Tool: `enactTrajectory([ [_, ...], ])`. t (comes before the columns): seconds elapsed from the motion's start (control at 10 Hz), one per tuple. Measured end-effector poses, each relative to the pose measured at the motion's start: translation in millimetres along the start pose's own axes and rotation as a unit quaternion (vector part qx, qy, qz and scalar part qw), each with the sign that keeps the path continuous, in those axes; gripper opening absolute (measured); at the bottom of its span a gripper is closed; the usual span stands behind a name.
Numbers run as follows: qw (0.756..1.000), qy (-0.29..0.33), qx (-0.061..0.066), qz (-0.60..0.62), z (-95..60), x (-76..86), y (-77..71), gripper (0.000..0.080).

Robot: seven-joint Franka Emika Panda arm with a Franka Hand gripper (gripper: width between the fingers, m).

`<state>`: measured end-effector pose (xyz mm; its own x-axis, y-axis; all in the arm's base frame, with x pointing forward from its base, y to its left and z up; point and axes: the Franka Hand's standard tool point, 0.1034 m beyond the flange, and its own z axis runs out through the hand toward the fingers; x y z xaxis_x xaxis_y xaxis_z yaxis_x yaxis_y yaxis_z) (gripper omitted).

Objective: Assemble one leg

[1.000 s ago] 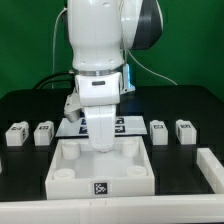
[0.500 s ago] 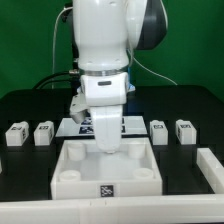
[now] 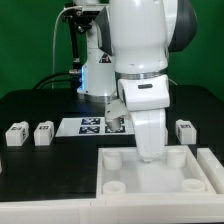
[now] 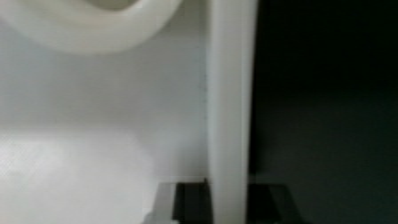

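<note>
White arm (image 3: 140, 50), dark joint cap (image 3: 184, 25)

Robot lab; green backdrop (image 3: 30, 50), marker board (image 3: 90, 126)

Everything in the wrist view is blurred. The pincer (image 4: 222, 203) is cut off by the picture's edge, a round socket (image 4: 107, 25) of the tray (image 4: 89, 140) is shown only in part, and whether the fingers (image 4: 187, 205) press the tray's wall (image 4: 224, 100) cannot be told. In the exterior view the pincer is hidden behind the arm (image 3: 140, 60), which is cut off at twelve o'clock and covers part of the marker board (image 3: 92, 125). The separate white piece at the right edge is cut off too. The tag on the leg (image 3: 186, 130) is too small to be read.
</note>
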<state>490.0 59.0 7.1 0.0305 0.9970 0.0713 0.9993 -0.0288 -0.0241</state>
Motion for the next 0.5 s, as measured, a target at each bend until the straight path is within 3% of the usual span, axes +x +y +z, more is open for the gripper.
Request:
enactTrajectory([
  [0.3, 1.000, 0.003, 0.001, -0.009, 1.1, 13.4, 0.3, 0.0061],
  [0.5, 1.000, 0.003, 0.001, -0.004, 1.3, 13.3, 0.3, 0.0061],
])
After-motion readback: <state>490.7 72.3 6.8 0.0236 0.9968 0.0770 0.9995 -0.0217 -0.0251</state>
